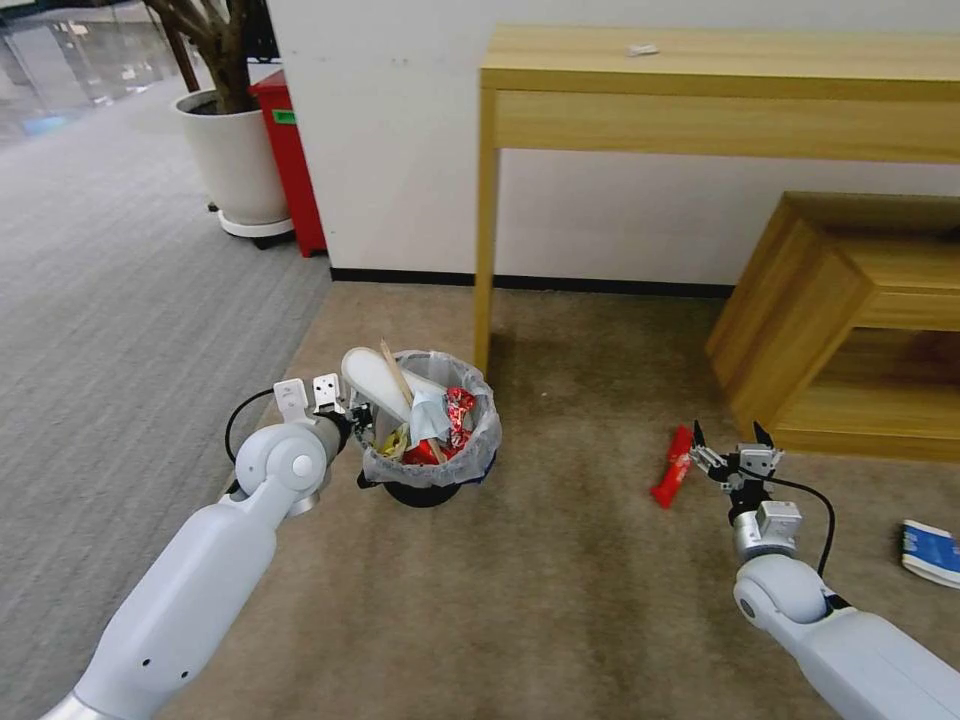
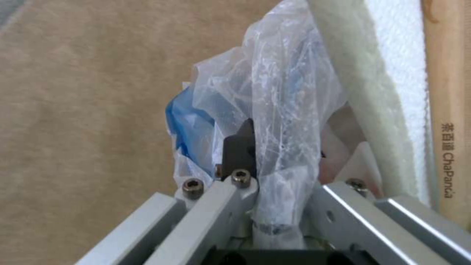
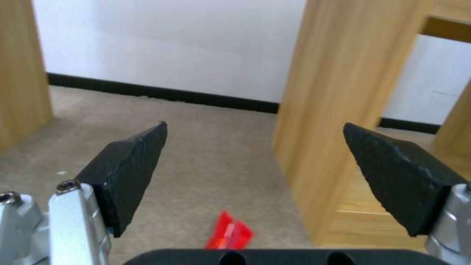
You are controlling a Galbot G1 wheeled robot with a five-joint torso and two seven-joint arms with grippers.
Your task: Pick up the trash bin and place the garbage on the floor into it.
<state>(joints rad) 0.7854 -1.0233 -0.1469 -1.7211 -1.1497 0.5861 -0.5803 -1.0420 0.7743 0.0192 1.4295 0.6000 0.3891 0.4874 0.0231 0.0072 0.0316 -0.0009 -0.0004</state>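
The trash bin (image 1: 425, 490), black with a crinkled white bag liner (image 1: 480, 440), stands on the beige floor (image 1: 560, 600) near a table leg. Garbage fills it: a white slipper (image 1: 375, 380), a wooden stick (image 1: 397, 372) and red wrappers (image 1: 458, 408). My left gripper (image 1: 360, 420) is shut on the bin's left rim; the left wrist view shows its black finger (image 2: 240, 145) pressed against the bag (image 2: 279, 110), beside the slipper (image 2: 378, 73) and stick (image 2: 444, 92). My right gripper (image 1: 728, 438) is open just right of a red wrapper (image 1: 673, 466) lying on the floor, which also shows below the fingers (image 3: 228, 233).
A blue-white carton (image 1: 930, 552) lies on the carpet at far right. A wooden table (image 1: 700, 90) stands against the wall, and a low wooden shelf unit (image 1: 850, 320) is close behind my right gripper. A white plant pot (image 1: 235, 160), a red box (image 1: 290, 160) and grey striped carpet (image 1: 120, 300) are at left.
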